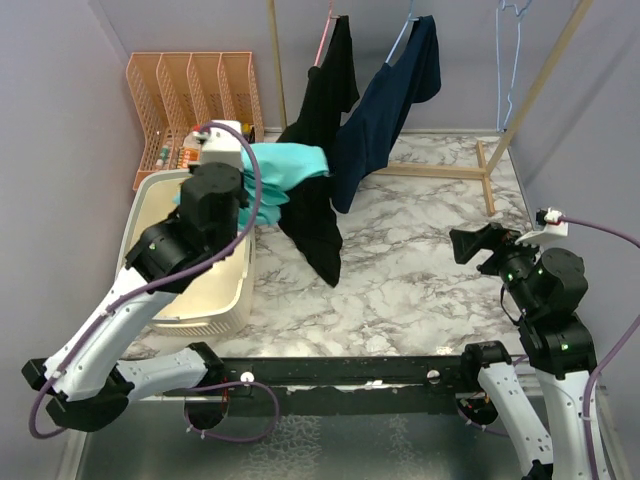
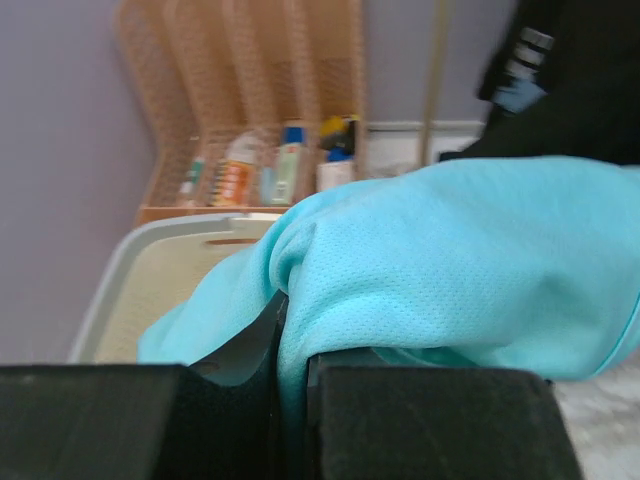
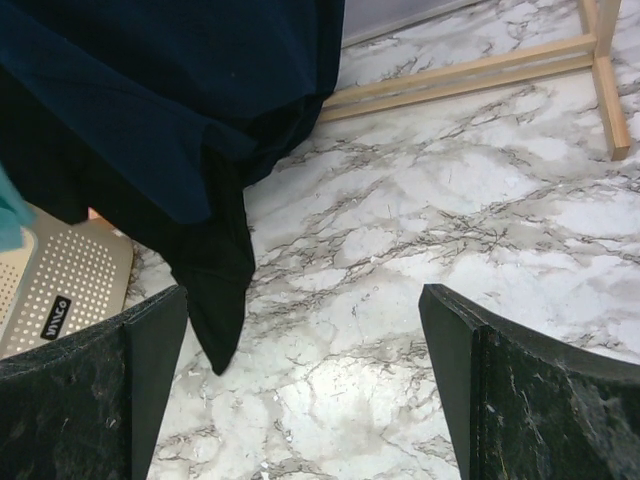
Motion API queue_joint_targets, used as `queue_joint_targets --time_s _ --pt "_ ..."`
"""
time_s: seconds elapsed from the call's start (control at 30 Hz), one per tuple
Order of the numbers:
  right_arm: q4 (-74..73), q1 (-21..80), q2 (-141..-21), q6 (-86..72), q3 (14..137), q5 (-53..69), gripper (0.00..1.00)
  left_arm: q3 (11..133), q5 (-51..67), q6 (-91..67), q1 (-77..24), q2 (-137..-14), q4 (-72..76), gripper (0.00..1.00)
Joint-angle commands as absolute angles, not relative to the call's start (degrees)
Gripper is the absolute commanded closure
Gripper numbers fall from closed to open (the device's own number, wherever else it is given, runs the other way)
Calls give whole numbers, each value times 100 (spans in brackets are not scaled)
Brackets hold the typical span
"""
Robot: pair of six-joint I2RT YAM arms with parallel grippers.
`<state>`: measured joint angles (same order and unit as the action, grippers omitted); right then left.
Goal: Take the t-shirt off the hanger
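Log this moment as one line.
left gripper: shut on teal t-shirt | right gripper: open, over table | black shirt, navy shirt: hanging

Rack bottles [image 2: 290, 172] blurred, labels unreadable — teal t-shirt [image 2: 460, 260] cut off at left-wrist view's rt edge.

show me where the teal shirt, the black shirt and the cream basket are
teal shirt [image 1: 290, 168], top external view, middle of the bunched fabric
black shirt [image 1: 318, 225], top external view, lower hanging part
cream basket [image 1: 212, 305], top external view, near outer wall
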<state>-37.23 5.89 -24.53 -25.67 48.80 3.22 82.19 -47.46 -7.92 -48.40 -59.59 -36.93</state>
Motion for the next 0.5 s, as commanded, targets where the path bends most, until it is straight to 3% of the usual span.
queue_joint_targets --time_s 0.0,0.23,0.47 --pt "-3586 571 -2540 -2479 4803 534 1 8838 -5301 -572 -3703 -6151 -4231 100" --pt "-3582 571 -2562 -2461 4812 582 1 8358 -4494 -1128 -2033 -5977 -4495 100" --pt "-3547 571 -2555 -2443 4776 630 1 6752 -3415 -2127 -1494 -5557 -4575 98"
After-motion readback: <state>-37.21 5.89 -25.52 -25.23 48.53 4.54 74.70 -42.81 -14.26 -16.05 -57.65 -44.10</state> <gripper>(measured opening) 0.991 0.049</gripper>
